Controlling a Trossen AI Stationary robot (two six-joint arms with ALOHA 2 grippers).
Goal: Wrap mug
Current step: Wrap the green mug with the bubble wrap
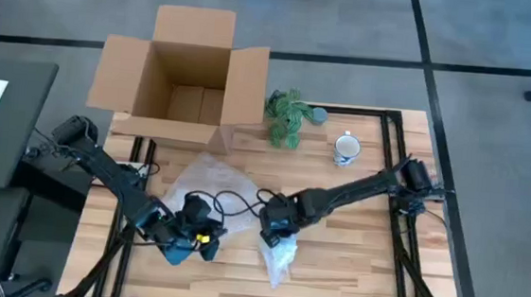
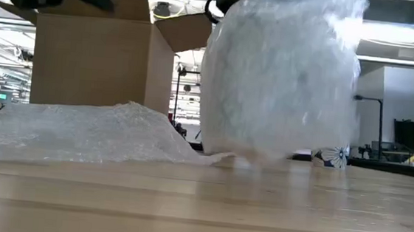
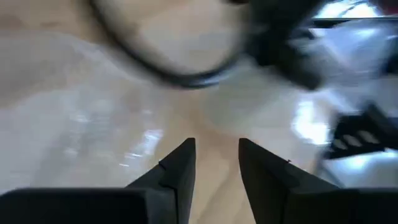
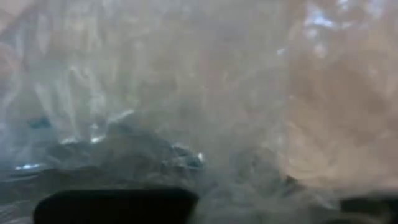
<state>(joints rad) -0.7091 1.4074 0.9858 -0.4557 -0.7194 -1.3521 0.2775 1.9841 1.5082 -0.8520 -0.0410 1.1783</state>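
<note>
Wooden table [image 1: 353, 241] carries the mug [image 1: 346, 149] well apart from the wrap [image 1: 278, 254] that the right gripper [image 1: 274, 233] pinches, so spread it flat first; left gripper [image 3: 214, 163] waits nearby, fingers slightly parted, empty.

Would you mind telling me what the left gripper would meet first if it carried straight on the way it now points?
Probably the bare wooden table: the left gripper, jaws slightly apart, aims at it. A dark cable lies further along, but depth is unclear.
</note>
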